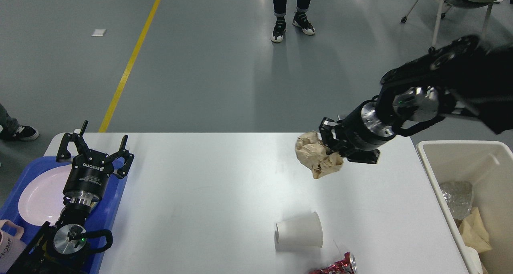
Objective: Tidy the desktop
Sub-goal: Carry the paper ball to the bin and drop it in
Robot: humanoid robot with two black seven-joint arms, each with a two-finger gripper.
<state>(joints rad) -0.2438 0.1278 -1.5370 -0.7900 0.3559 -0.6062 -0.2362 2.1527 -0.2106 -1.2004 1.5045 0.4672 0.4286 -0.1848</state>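
At nine o'clock, left end effector (96, 142) hanging with fingers spread apart, empty, over a blue tray (110, 210) bearing a white plate (38, 197) (pink mug (10, 242) at the corner). Filling the middle, the white counter (200, 193), with a paper cup (298, 237) tipped on its side at six o'clock and a crushed red can (336, 266) just beside it. Toward two o'clock, right end effector (329, 147) clamped on a crumpled brown paper ball (316, 155), raised clear of the counter. At four o'clock, cream bin (437, 185) holding scraps.
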